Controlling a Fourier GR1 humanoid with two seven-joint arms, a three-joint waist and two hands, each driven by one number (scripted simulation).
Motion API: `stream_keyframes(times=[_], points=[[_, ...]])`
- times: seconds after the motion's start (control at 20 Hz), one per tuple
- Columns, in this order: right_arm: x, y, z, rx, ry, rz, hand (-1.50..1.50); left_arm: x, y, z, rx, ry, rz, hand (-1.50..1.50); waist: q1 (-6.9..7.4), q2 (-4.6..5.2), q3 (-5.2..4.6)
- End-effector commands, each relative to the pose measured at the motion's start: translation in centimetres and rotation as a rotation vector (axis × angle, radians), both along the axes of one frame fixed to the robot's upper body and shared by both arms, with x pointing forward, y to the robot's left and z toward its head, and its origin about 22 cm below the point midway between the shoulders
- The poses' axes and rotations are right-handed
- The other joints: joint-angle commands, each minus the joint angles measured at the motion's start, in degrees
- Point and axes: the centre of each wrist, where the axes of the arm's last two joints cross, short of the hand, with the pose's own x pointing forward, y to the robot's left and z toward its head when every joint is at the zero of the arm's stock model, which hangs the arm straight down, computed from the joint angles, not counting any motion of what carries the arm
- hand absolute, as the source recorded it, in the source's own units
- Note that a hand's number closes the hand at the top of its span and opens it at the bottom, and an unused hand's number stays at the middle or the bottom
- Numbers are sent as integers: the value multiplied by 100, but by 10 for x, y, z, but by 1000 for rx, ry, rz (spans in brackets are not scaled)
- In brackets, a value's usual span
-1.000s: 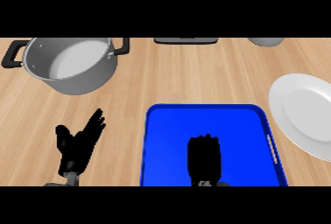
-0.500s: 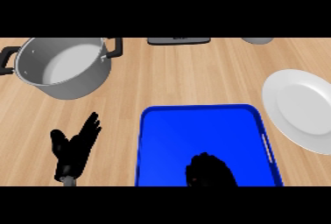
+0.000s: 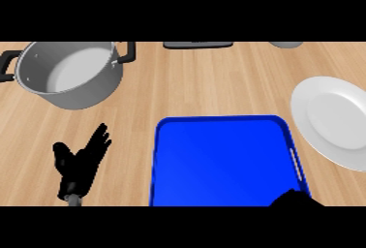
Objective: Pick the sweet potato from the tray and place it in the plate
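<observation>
The blue tray (image 3: 221, 160) lies at the lower middle of the head view, and its whole visible floor is bare. No sweet potato shows anywhere. A white plate (image 3: 336, 121) sits to the tray's right, cut by the view's edge, with nothing on it. Only a small black part of my right hand (image 3: 295, 199) shows, over the tray's near right corner at the lower edge. Whether it holds anything is hidden. My left hand (image 3: 79, 162) rests open on the counter left of the tray, fingers pointing up.
A grey metal pot (image 3: 68, 75) with black handles stands at the back left. A dark flat object (image 3: 198, 44) and a grey object (image 3: 286, 44) sit at the far edge. Wooden counter lies between pot, tray and plate.
My right hand has moved from over the tray's middle down and to the right, almost out of view. The left hand has stayed where it was.
</observation>
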Motion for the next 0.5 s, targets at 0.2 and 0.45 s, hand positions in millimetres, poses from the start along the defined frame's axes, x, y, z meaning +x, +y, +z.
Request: stream_keyframes(times=[0.2,0.45], points=[[11,-68,0,221,-88,-188,150,5,-7,7,6,-7,-18,0,154,36,-11],[42,-118,-20,259,-168,-264,150,-1,-25,-2,2,8,-25,0,169,36,-4]])
